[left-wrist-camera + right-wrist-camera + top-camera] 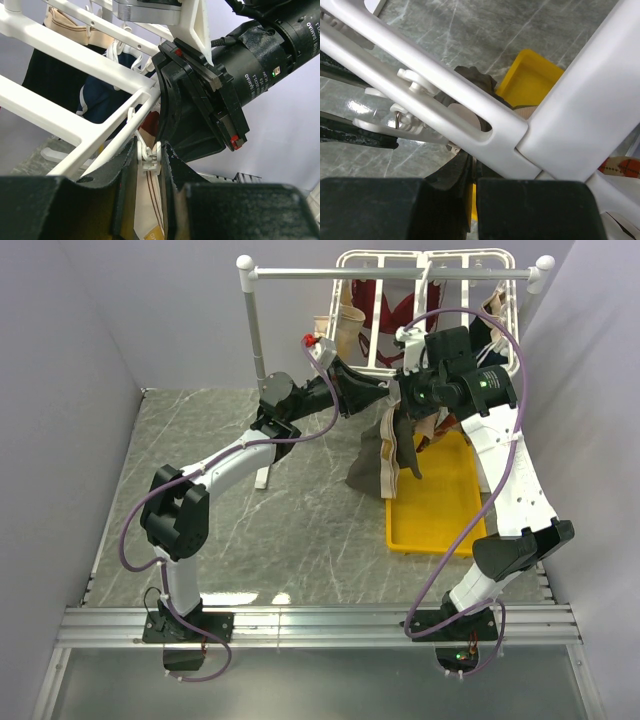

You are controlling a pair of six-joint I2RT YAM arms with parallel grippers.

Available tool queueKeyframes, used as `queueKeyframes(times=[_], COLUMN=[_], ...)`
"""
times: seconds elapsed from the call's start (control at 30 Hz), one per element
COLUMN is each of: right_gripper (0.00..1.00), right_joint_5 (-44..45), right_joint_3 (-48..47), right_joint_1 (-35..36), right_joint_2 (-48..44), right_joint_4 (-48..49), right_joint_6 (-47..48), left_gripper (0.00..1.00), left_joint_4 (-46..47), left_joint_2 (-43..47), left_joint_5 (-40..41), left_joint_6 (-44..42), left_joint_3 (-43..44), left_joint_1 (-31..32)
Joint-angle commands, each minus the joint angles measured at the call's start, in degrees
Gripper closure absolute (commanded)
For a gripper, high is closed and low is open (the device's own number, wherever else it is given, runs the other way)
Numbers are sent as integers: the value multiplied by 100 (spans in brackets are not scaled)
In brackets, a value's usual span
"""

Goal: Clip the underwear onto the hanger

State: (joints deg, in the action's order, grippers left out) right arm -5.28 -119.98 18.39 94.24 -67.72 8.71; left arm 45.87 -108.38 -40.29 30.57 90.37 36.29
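Note:
The white hanger (380, 260) hangs from the rail at the back. The dark grey-brown underwear (380, 462) droops below it, over the table. My left gripper (385, 392) reaches in from the left. In the left wrist view its fingers (148, 150) are shut on a small white clip (148, 161). The underwear's beige striped band (149, 200) runs up into that clip. My right gripper (408, 398) faces it from the right, jaws shut (472, 165) on the underwear; its tips are hidden under a hanger bar (470, 100). Dark fabric (472, 75) shows beyond the bar.
A yellow tray (440, 510) lies on the marble table under the right arm. The white pole-and-rail stand (255, 330) carries the hanger. Beige (348, 325) and maroon (385, 305) garments hang on the hanger, with a dark navy one (100, 95) nearby. Grey walls stand close on both sides.

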Motion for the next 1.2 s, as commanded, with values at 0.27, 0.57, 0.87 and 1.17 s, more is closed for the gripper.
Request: queueKeyframes(times=[0.27,0.57,0.87,1.17], right_gripper=[100,100,100,100], right_joint_5=[729,713,713,545], right_joint_3=[-157,545,607,678], right_joint_1=[-20,24,33,85], right_joint_2=[183,-421,-468,-476], right_joint_4=[655,1532,1341,1253], right_joint_6=[-291,-852,-1293,-1328], left_gripper=[100,100,100,100], left_joint_4=[-34,-25,63,-34], left_joint_2=[-34,-61,-175,-166], left_joint_5=[-1464,-1376,-1350,-1271], left_joint_6=[-15,-77,-103,-341], left_joint_3=[86,112,288,262], left_joint_1=[282,290,282,290])
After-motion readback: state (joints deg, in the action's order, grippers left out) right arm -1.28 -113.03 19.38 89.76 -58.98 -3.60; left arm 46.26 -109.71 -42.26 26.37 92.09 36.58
